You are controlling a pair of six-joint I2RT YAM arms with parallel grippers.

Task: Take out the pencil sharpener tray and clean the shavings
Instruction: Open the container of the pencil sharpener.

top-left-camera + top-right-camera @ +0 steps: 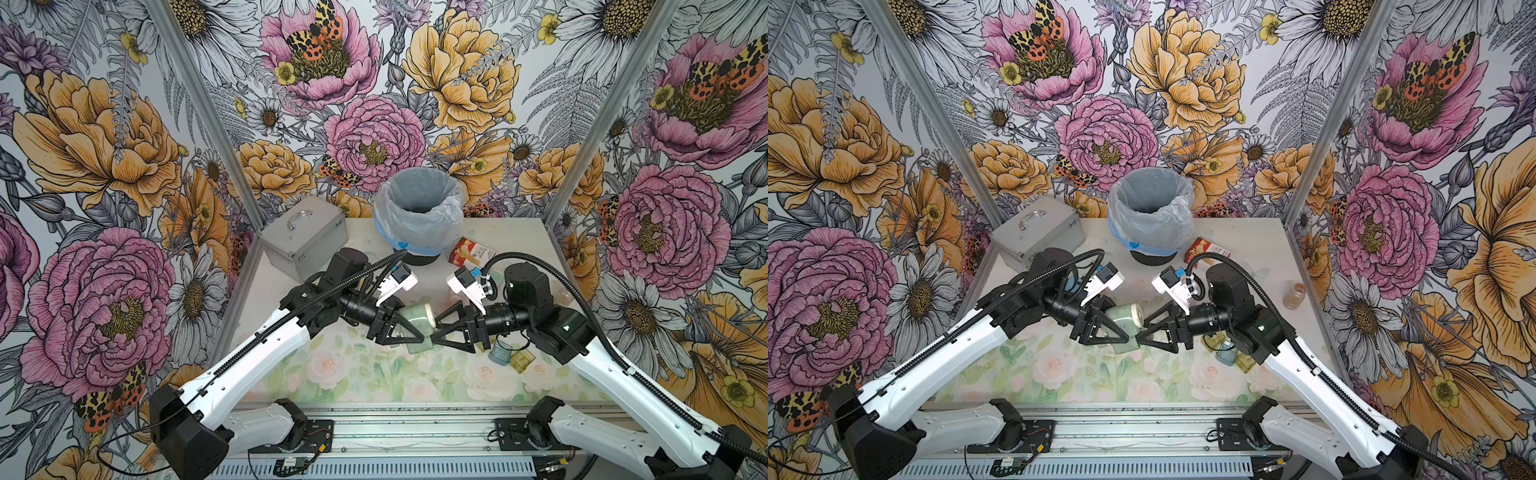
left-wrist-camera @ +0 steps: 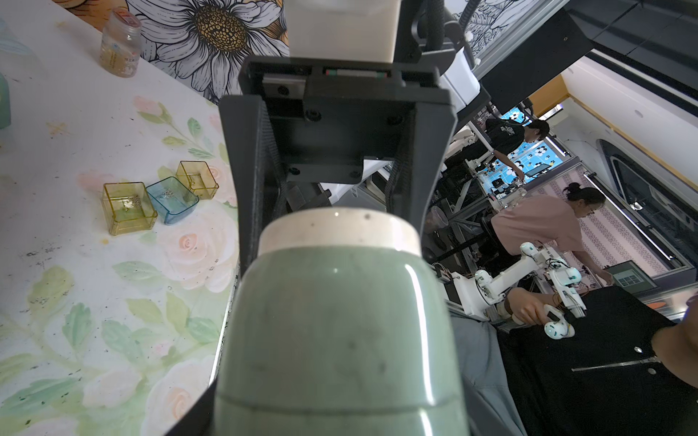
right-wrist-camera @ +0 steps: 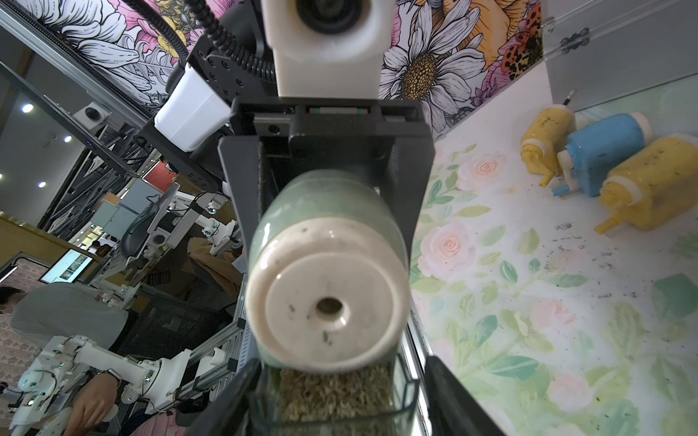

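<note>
Left gripper (image 1: 409,328): mine, closed across the green body of the sharpener (image 2: 336,321). It holds the sharpener clear of the table, cream end toward my other arm.
Right gripper (image 1: 435,334): my fingers flank the tray. I cannot tell whether they pinch it or stand just off its walls.
Tray (image 1: 415,347): small and clear, touching the sharpener just beside its cream end. Whether it is fully out of the body is hidden.
Shavings (image 3: 332,392): a packed brownish bed fills the tray, and dark specks lie scattered over the table.
Handling, judged: the tray is light, thin, stiff and smooth, so hard squeezing may crack or shoot it. The load is loose and spills on any tilt.
Hold, judged: take the two side walls with a gentle pinch, open face up.
Table (image 1: 332,374): rose-printed top.
Spare trays (image 2: 172,200): yellow, blue and yellow, side by side near my right arm.
Other sharpeners (image 3: 600,162): two yellow and one blue, lying together near the case.
Far edge: a lined bin (image 1: 415,232) stands between the metal case (image 1: 303,237) and a carton (image 1: 471,251).
</note>
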